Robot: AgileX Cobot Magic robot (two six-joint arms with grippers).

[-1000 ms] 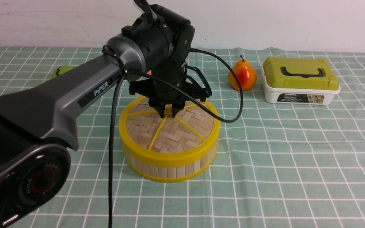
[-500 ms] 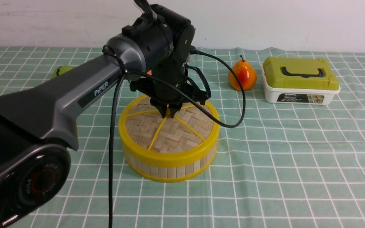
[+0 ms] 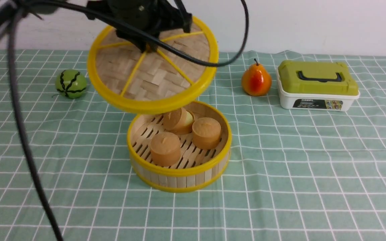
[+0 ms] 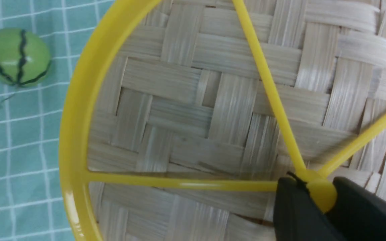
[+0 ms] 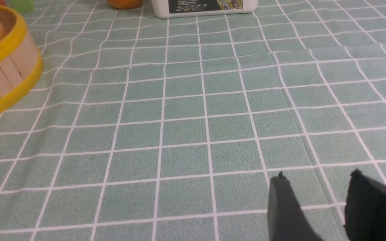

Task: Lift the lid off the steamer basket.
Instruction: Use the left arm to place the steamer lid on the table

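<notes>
The lid [image 3: 146, 77], woven bamboo with a yellow rim and spokes, hangs tilted in the air above and behind the steamer basket [image 3: 179, 174]. My left gripper [image 3: 147, 47] is shut on the lid's yellow centre knob [image 4: 318, 192]; the lid [image 4: 193, 110] fills the left wrist view. The basket stands open on the cloth and holds three tan round cakes [image 3: 206, 132]. Its edge also shows in the right wrist view [image 5: 2, 70]. My right gripper [image 5: 317, 180] is open and empty, low over bare cloth to the right of the basket.
A green striped ball [image 3: 71, 83] lies at the back left, also seen in the left wrist view [image 4: 17, 57]. An orange pear [image 3: 256, 80] and a white box with a green lid [image 3: 317, 85] stand at the back right. A black cable [image 3: 28, 150] hangs at the left.
My left gripper has lifted the lid off the basket, up and slightly left; the lid now hangs tilted. The cakes inside are uncovered. The left arm no longer blocks the front view's left.
</notes>
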